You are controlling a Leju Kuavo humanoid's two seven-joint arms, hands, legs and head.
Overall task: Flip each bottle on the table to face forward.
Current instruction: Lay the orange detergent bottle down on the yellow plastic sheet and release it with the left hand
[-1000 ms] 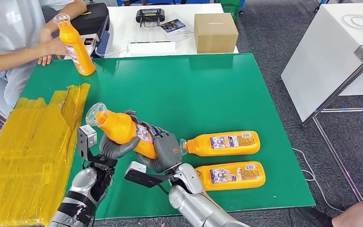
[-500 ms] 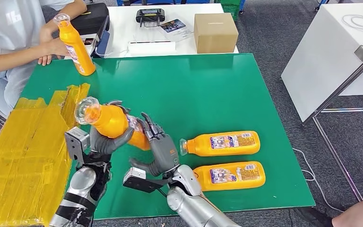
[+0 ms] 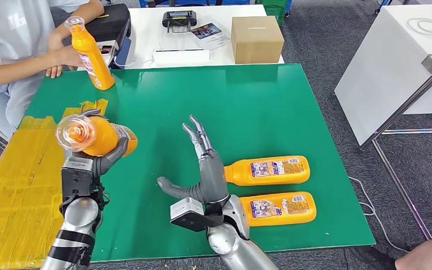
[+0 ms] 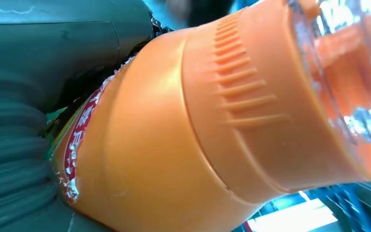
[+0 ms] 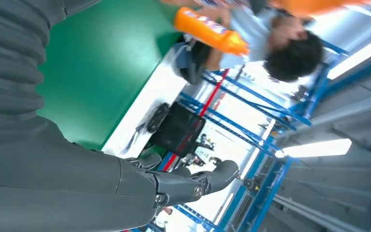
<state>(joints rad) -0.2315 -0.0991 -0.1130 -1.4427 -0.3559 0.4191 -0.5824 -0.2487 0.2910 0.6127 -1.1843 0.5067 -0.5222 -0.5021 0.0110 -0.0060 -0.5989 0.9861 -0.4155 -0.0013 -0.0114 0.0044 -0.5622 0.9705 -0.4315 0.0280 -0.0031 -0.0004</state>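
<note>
My left hand [image 3: 98, 163] grips an orange bottle [image 3: 93, 135] lifted above the table's left side, its clear cap toward the camera. The left wrist view shows that bottle's [image 4: 212, 125] orange neck and clear cap close up against my grey hand [image 4: 24, 145]. My right hand [image 3: 202, 169] stands open over the green table [image 3: 242, 107], fingers spread upward, holding nothing. Two orange bottles lie flat to its right, labels up: one [image 3: 267, 170] farther, one [image 3: 278, 208] nearer. A further orange bottle stands upright by a person at the back left.
Yellow taped sheeting [image 3: 28, 174] covers the table's left edge. A white table behind carries a cardboard box [image 3: 256, 38], a black case [image 3: 109, 22] and a small device [image 3: 178, 19]. Another white table [image 3: 394, 62] stands to the right.
My left hand has carried the bottle left and away from my right hand, turning its cap toward the camera. My right hand has let go and opened, fingers now pointing up.
</note>
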